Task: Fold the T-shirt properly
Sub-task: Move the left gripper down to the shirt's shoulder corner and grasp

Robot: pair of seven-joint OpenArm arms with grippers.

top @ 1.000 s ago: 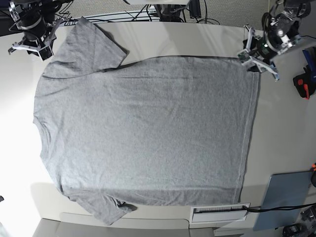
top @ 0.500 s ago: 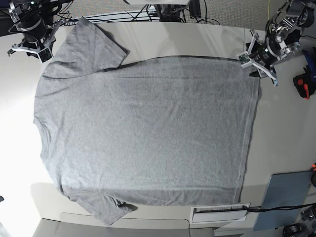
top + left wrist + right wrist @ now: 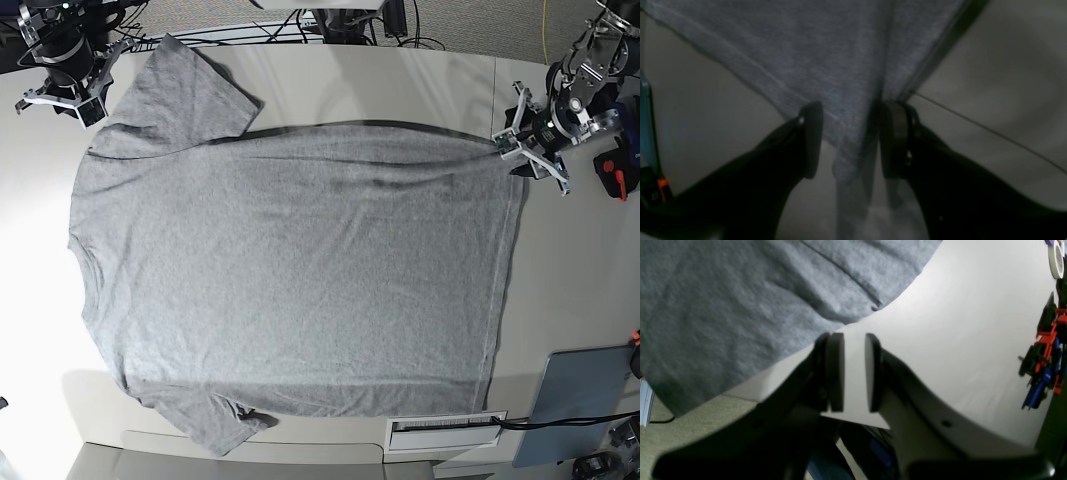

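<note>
Heather-grey short-sleeved cotton T-shirt is spread flat, plain side up, across most of the pale tabletop. In the base view its long axis runs left to right: the ribbed neck edge points to the view's left and the stitched hem to the right. One sleeve fans toward the far left corner, and the other sleeve lies at the near edge, its tip slightly crumpled. Faint creases are seen along the far side of the body.

The left gripper is placed at the far hem corner. In the left wrist view its dark jaws are seen spread apart, with a point of grey cloth lying between them; the left gripper is not clamped on the fabric, although whether one pad touches it cannot be told through the blur.

The right gripper is held beside the far sleeve, near the tabletop's edge. In the right wrist view the jaws are set a narrow gap apart with nothing between them, only bare tabletop behind, and the shirt is seen just beside the right gripper.

No containers are shown. A grey-blue flat panel lies at the near right, apart from the shirt, and a white slotted strip lies just beside the near hem corner.
</note>
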